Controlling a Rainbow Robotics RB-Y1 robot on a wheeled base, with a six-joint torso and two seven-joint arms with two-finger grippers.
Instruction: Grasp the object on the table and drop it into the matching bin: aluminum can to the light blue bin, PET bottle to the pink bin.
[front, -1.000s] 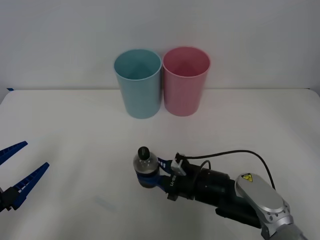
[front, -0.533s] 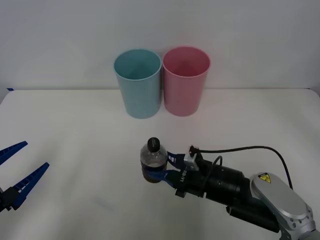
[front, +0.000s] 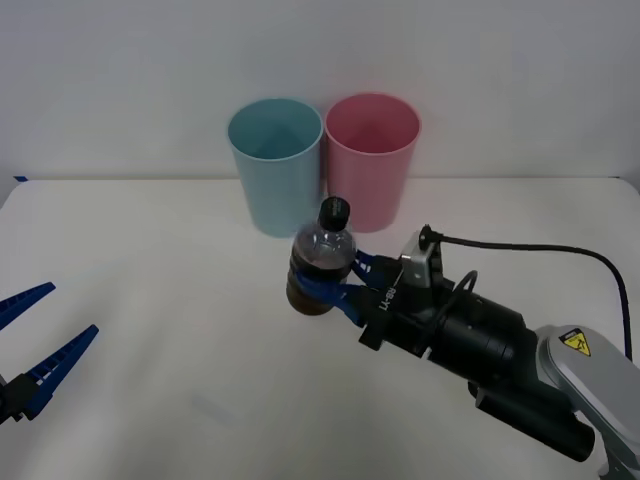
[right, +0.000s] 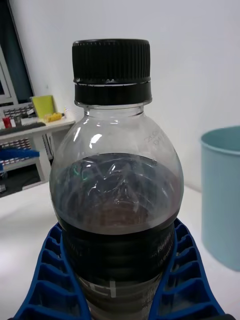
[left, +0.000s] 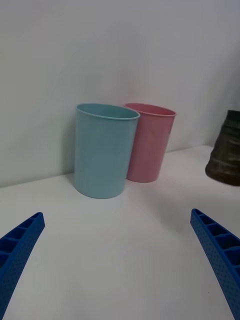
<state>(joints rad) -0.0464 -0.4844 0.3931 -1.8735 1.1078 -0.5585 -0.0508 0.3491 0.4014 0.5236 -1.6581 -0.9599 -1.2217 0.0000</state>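
PET bottle is up off the table, upright, cap on top, carried in front of the two bins and approx level with their lower halves in the front view. Right gripper is clamped on it: blue ribbed fingers close in on both sides of the dark lower body, w/ the clear shoulder and black cap free above, so the grip sits low and the bottle stays vertical for a clean drop. Looks like the carry step, pick done, drop not yet done. Bottle lies near the pink bin but short of it and below its rim, so it prob. needs more lift plus a move fwd and a bit to the robot's right before release. Light blue bin stands touching or just beside the pink one on its left; wrong bin for PET, and close enough that a sloppy drop could land there or clip a rim. Left gripper waits at the table's near left edge, fingers spread wide, holding nothing, well apart from the work.
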